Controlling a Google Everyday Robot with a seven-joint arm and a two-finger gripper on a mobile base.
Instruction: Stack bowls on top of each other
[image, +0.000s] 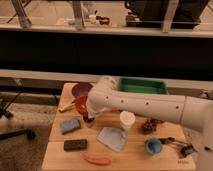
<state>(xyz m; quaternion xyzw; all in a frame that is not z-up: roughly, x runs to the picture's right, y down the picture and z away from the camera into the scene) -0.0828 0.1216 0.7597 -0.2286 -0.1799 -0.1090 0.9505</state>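
Observation:
The dull purple bowl (81, 89) sits at the back left of the wooden table (130, 160). The glossy red-orange bowl (80, 104) is just in front of it, its right side hidden by my white arm (145, 105). The arm reaches in from the right across the table. My gripper (89, 118) points down at the near right rim of the red-orange bowl. It holds the bowl.
A green tray (143, 86) is at the back right and a white cup (127, 120) stands mid-table. Also on the table are a pine cone (149, 125), a blue sponge (70, 125), a black block (75, 145), a light-blue cloth (112, 138), an orange pepper (96, 160), a small blue cup (153, 146) and a banana (65, 106).

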